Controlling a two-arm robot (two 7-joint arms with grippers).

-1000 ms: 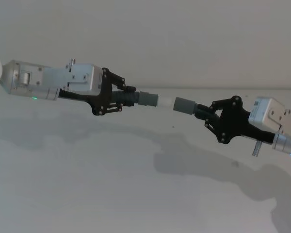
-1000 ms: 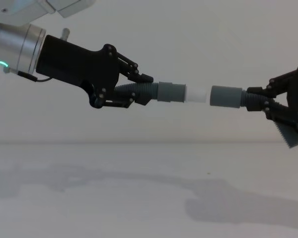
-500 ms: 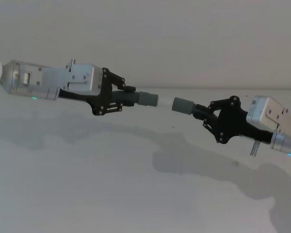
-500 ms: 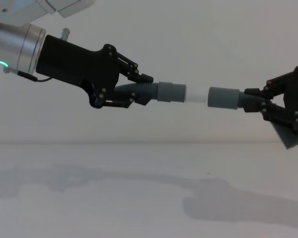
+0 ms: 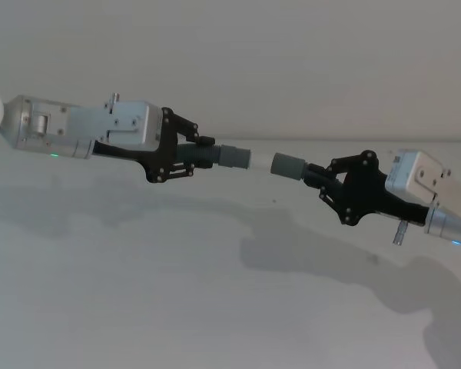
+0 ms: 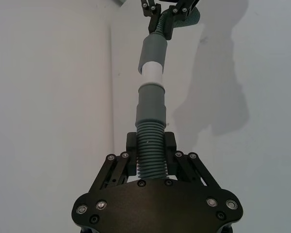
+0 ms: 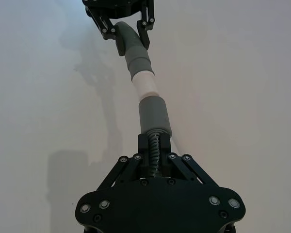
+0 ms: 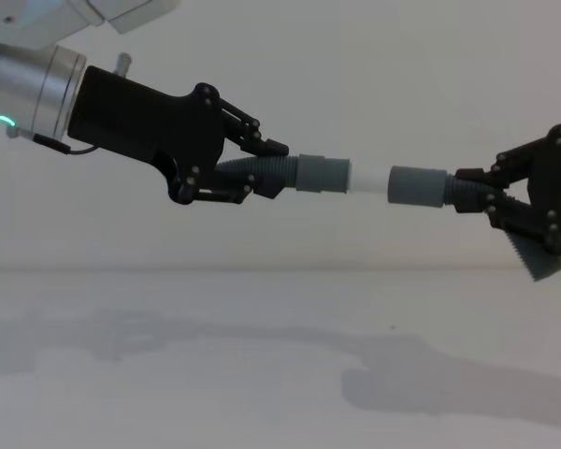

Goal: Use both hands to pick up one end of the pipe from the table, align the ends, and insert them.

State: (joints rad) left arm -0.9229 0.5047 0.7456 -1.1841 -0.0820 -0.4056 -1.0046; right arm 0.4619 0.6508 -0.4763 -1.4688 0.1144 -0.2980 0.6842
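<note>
1. Left claw pinches the ribbed section of the left pipe, held well above the bench; its white spigot points at the right pipe.
2. Right claw pinches the ribs of the right pipe, whose collar mouth sits right at the spigot tip.
3. Judgement: the two axes look slightly angled. Square the collar to the spigot first, then push straight along that line, keeping both grips firm.

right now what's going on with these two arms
The left gripper and the right gripper each hold a grey pipe piece in the air above the white table. The left pipe piece has a white tip pointing at the collar of the right pipe piece. The ends are lined up and close, not yet pushed together.
</note>
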